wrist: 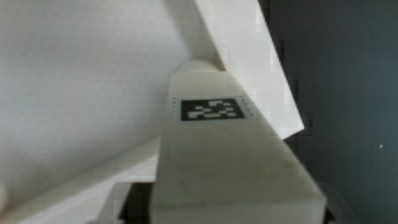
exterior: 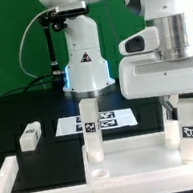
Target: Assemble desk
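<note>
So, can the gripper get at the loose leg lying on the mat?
Likely not yet: the gripper sits around an upright leg at the exterior view's right. The loose leg lies alone on the black mat, with nothing else blocking it.

No words, numbers or brands legible.
Signs present: black-and-white square tags, pattern only.
- Marker board [exterior: 97, 122]: several tags.
- Upright leg [exterior: 88, 111]: one tag.
- Second upright leg [exterior: 188, 131]: one tag.
- Close-up leg [wrist: 222, 170]: one tag.
- Robot base [exterior: 84, 66]: small dark emblem, unreadable.
</note>
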Controlling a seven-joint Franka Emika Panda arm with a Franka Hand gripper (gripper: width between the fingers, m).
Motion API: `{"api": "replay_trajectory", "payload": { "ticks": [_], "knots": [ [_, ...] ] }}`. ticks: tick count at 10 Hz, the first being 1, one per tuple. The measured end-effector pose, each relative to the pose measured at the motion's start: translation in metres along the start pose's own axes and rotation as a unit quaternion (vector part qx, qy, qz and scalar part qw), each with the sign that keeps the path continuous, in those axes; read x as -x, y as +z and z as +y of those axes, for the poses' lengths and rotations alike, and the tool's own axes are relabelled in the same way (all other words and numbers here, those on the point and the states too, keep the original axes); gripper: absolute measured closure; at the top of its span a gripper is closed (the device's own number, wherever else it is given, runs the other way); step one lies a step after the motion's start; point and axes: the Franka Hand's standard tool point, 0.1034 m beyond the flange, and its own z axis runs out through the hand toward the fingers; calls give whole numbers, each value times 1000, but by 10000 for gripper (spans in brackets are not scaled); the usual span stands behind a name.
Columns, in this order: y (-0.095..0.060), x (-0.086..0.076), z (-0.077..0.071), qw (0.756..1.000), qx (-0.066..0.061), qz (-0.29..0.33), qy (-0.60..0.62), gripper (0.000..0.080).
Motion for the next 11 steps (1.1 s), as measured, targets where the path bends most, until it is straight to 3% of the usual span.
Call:
{"api": "replay_trajectory", "payload": {
  "ticks": [3,5,7,8,9,10,11],
  "knots": [
    [1,-2,5,979,-1,-14,206,509],
    [2,-3,8,914,-6,-26,406,509],
    [2,0,6,877,-7,-23,480,509],
    [2,0,7,880,-7,-23,475,509],
    [3,0,7,887,-7,-23,460,393],
    [3,-1,5,910,-8,-17,414,257],
    [2,-1,-1,946,-17,-6,322,257]
  ]
}}
